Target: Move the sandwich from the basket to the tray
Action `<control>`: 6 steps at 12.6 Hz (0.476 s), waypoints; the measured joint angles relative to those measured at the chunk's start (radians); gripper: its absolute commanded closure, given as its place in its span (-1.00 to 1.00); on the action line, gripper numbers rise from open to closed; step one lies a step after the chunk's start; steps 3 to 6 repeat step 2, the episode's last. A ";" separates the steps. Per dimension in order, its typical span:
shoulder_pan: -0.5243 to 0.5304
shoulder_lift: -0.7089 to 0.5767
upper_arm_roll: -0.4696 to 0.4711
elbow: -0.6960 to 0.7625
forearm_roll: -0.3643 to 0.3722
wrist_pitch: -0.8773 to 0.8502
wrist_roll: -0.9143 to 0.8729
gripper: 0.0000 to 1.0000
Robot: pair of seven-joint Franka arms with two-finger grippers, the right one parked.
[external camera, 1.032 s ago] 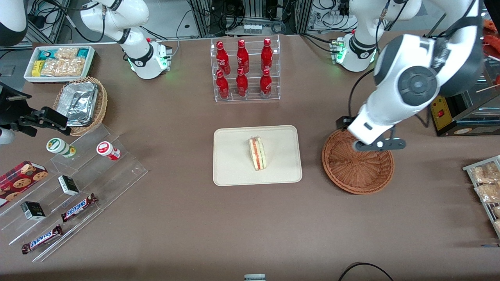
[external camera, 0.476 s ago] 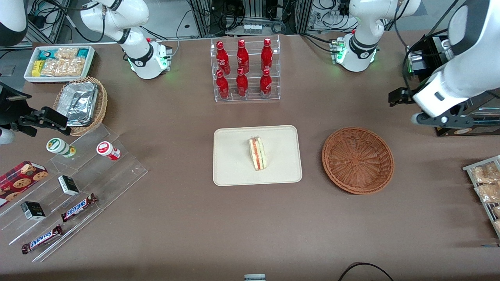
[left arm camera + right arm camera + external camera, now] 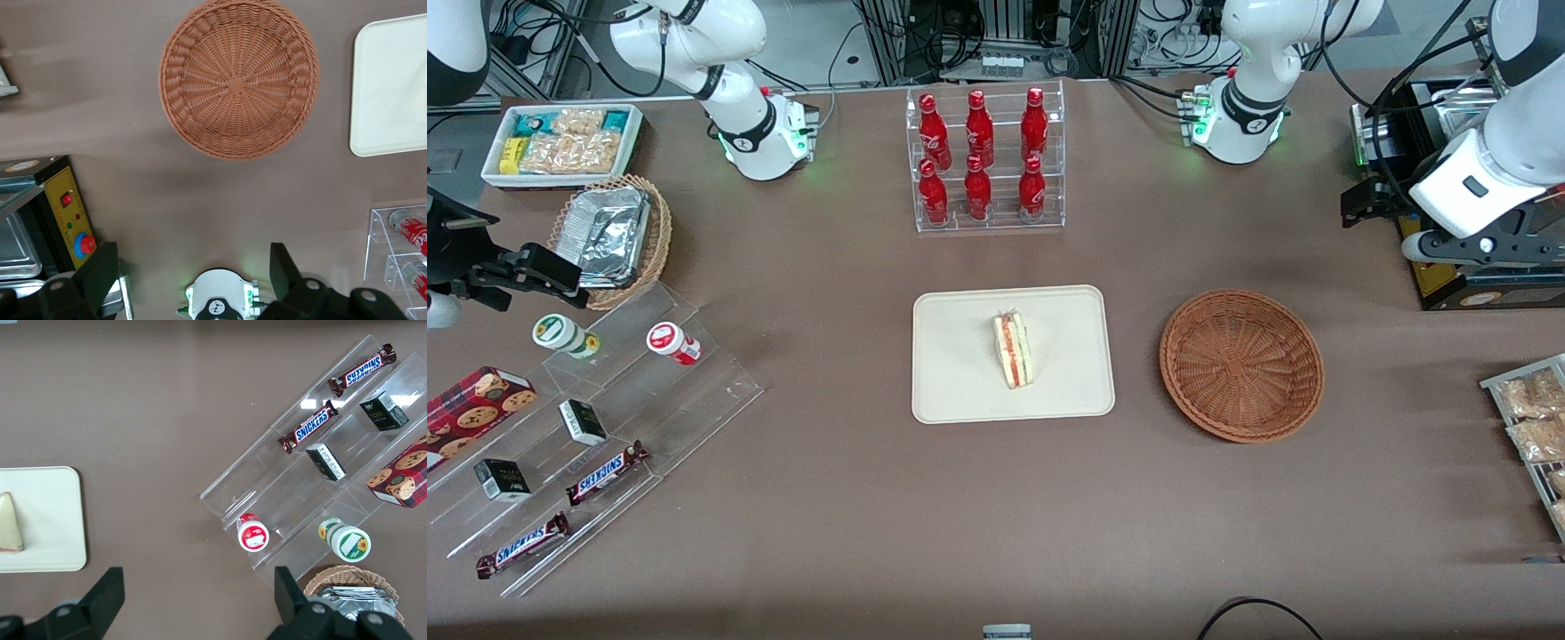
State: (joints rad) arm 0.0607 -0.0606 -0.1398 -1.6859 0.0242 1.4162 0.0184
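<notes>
Since half a second ago the left arm has swung a bit farther out toward its own end of the table, and a second ago it was hanging right over the basket (image 3: pixel 1241 364). Now the gripper (image 3: pixel 190 267) is up high and well clear of it, near the yellow control box (image 3: pixel 1424 267). In the wrist view the fingers (image 3: pixel 100 270) are spread wide with nothing between them, so it's holding nothing.

The sandwich (image 3: pixel 1013 349) is already on the tray (image 3: pixel 951 391), roughly mid-tray, lying with the filling edge up. The basket looks empty in both views.

So I'd say the placing is basically done and this is just the retreat. To do that well: keep the arm high, keep it out over bare table rather than dragging low past the basket rim, and don't swing into the box or its cables, though I can't really judge how much clearance there is from these angles. No need to touch the sandwich again, it's sitting well inside the rim.
</notes>
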 measured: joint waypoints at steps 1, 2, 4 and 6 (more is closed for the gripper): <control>0.001 0.000 0.008 0.001 0.004 0.001 0.000 -1.00; 0.003 0.000 0.019 0.002 0.004 0.006 0.000 -1.00; 0.003 0.000 0.019 0.002 0.004 0.006 0.000 -1.00; 0.003 0.000 0.019 0.002 0.004 0.006 0.000 -1.00</control>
